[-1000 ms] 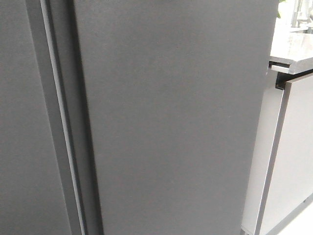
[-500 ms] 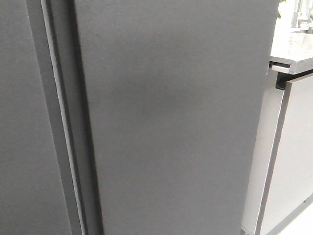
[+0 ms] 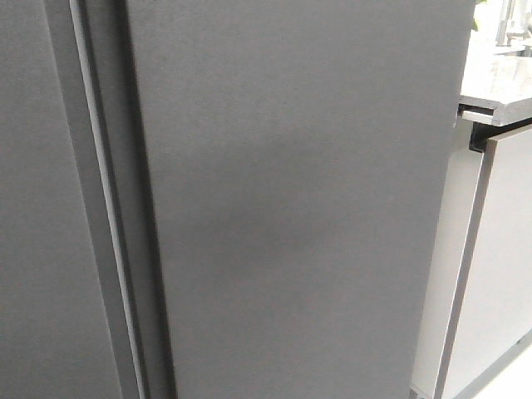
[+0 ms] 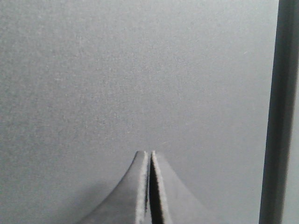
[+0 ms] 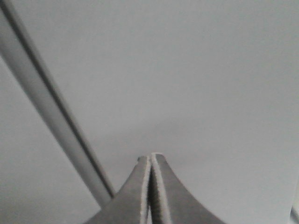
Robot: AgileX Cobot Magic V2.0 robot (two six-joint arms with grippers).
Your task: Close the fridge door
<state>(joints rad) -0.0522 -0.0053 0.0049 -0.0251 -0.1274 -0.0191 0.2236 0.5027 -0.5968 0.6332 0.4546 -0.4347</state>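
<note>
Directly ahead of pressed-together fingertips (image 4: 142, 161) — fridge door (image 3: 299, 199)

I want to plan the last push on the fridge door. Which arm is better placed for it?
Probably the right. Its shut fingers point at a dark panel beside the slanted seam, likely the fridge door. The left fingers are also shut and face a dark panel, seam off to one side. Contact can't be told.

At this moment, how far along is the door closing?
Nearly done: the fridge door fills the front view, a narrow seam showing at its left edge. In hand: the shut left pincer and right pincer point at dark panels. Left: confirming full seating.
</note>
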